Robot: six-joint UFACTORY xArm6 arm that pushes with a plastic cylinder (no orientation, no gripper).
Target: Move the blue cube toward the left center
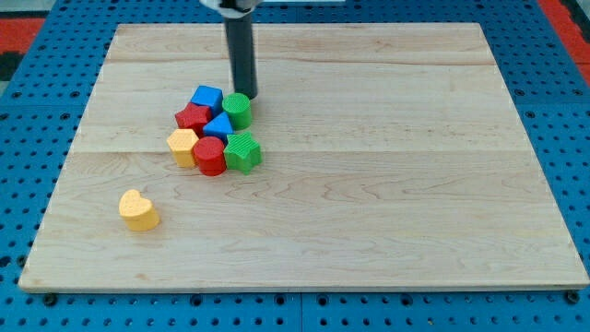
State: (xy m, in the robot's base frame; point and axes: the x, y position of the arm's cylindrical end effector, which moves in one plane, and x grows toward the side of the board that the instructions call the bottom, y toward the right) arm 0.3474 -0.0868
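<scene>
The blue cube (206,97) sits at the top of a tight cluster left of the board's middle. My tip (246,95) is just right of the blue cube and right behind the green cylinder (237,110), close to or touching it. The cluster also holds a red star-like block (193,116), a blue triangular block (219,126), a yellow hexagonal block (182,146), a red cylinder (209,155) and a green star-like block (243,151).
A yellow heart block (137,209) lies alone toward the view's bottom left. The wooden board (387,184) rests on a blue perforated base (18,184).
</scene>
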